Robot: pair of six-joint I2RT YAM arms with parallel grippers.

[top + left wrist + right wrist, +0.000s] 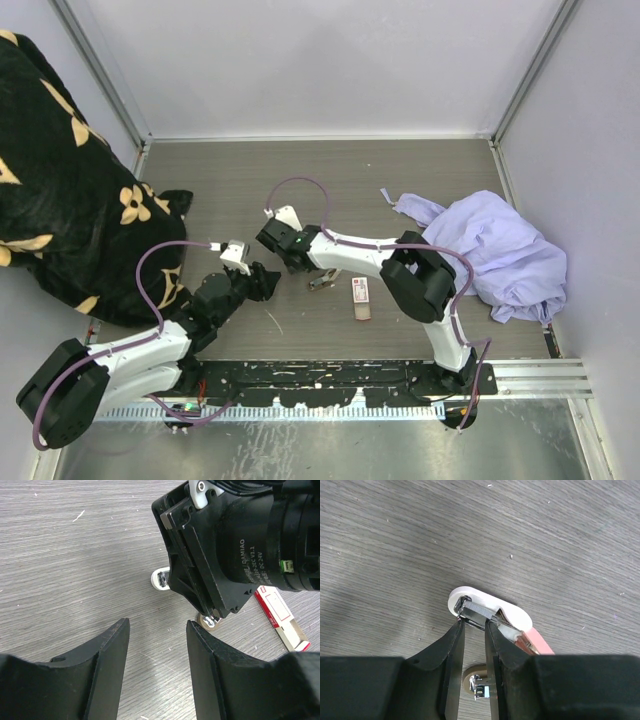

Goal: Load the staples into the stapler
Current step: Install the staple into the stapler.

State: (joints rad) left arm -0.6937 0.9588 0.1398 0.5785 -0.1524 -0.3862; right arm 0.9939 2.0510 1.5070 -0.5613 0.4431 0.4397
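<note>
The stapler (492,602) lies hinged open on the grey wood table, its white and pink top arm spread away from its tan base (472,677). My right gripper (474,625) points down over it, opening around a ribbed metal strip of staples (479,612) at the white arm's tip. From above, the stapler (322,281) shows just below the right gripper (306,268). The red-and-white staples box (360,292) lies to its right, tan tray slid partly out. My left gripper (157,625) hovers open and empty just left of the stapler (161,578); the staples box (274,607) lies to the right, beyond it.
A black blanket with gold flowers (70,180) fills the left side. A crumpled lavender cloth (500,250) lies at the right. Grey walls close the table on the far, left and right sides. The right arm's motor housing (235,545) hangs close ahead of my left fingers.
</note>
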